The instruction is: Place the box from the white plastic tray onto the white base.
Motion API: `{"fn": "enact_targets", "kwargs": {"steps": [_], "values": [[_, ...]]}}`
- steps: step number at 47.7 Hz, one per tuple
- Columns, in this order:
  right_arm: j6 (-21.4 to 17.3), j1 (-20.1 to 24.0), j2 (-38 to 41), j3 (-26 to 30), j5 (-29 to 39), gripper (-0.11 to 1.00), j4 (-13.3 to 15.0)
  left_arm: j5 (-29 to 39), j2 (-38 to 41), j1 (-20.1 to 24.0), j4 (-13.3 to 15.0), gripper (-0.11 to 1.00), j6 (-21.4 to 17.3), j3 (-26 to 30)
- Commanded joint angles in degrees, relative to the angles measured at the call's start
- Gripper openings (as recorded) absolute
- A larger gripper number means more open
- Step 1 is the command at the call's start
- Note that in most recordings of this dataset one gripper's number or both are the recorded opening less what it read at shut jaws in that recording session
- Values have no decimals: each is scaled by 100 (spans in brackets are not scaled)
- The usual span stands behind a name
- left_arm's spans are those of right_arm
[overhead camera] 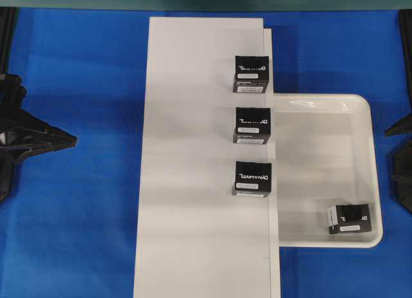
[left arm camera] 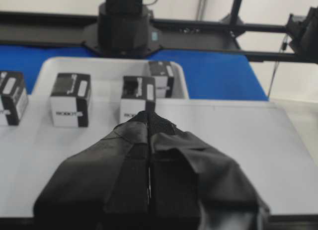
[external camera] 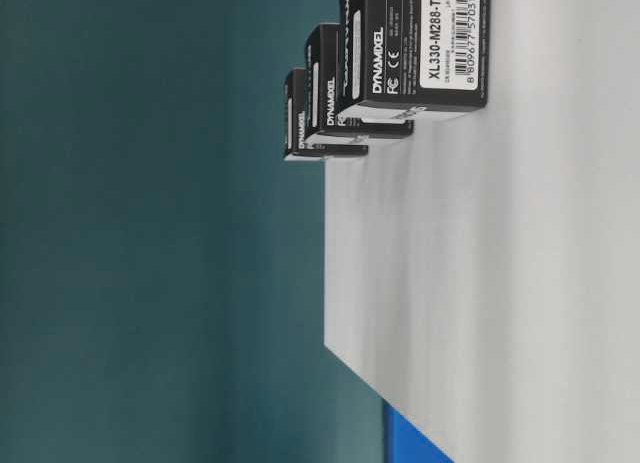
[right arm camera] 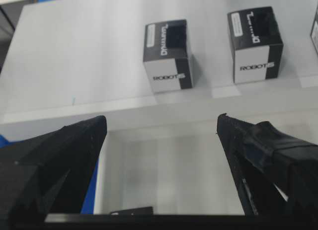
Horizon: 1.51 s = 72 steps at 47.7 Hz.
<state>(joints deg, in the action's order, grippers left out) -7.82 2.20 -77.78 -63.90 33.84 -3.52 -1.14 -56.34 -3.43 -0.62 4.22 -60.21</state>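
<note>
Open tray point(overhead camera: 360, 108) floor around one box point(overhead camera: 349, 219) — three boxes point(overhead camera: 252, 123) along base point(overhead camera: 187, 182) edge

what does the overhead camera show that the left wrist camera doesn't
Only the overhead view shows the whole glossy white rimmed tray with its single small black box near the front right corner, the full long flat white base board, and the blue table cover on both sides.

Only the left wrist view shows the left gripper close up, black jaws pressed together, plus the black frame bars behind.

Both show the row of black boxes standing on the base along its tray-side edge.
</note>
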Motion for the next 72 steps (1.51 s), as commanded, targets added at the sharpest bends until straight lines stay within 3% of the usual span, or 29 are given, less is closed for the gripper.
{"fn": "enact_targets", "kwargs": {"steps": [1, 72], "values": [[0, -9, 9, 44, -35, 99, 9, -44, 44, -9, -9, -7, 9, 97], [-9, 0, -9, -35, -70, 99, -9, -18, 44, -9, -9, -7, 9, 18]]}}
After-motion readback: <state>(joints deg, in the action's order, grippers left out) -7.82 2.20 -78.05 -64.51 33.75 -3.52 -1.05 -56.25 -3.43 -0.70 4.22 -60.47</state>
